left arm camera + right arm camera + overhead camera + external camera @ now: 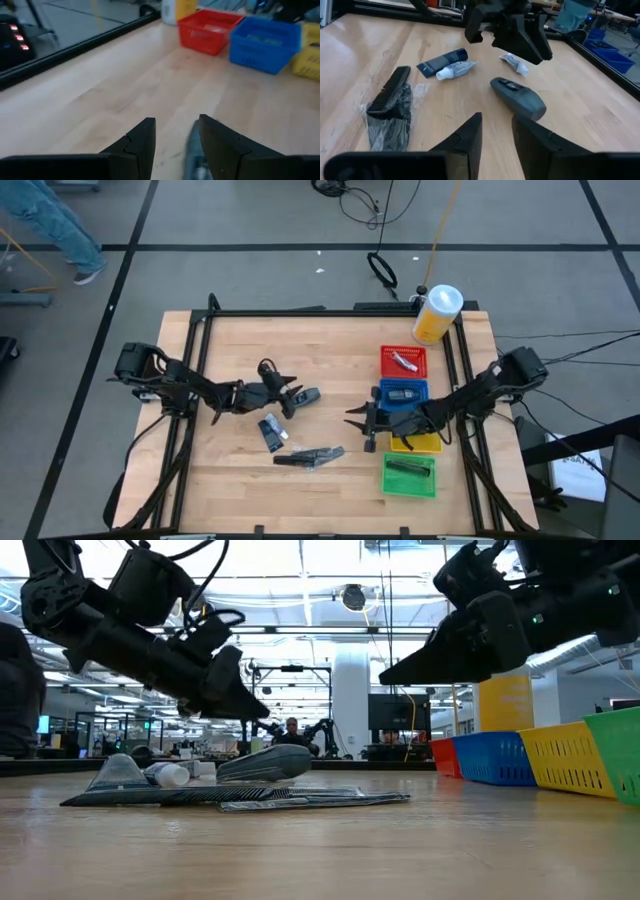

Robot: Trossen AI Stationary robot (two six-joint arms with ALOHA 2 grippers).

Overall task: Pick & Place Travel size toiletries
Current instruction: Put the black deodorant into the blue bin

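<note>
Wooden table (330, 350): we see toiletries loose at its middle.
Left gripper (292, 395): jaws parted, hovering over the dark grey oval case (518, 97).
Right gripper (362, 420): released, empty, beside the blue basket (404, 393).
Nearby: dark blue tube (441, 61), white-capped tube (455, 70), black comb (388, 91).
Baskets: red (403, 361), yellow (415, 443), green (409, 475).

Overhead, table-level and two wrist cameras share the wooden table (330, 370).

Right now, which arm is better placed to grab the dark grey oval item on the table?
Left. The left gripper hovers open right beside the grey item, fingers above and to one side of it; the right gripper waits farther off by the baskets.
</note>
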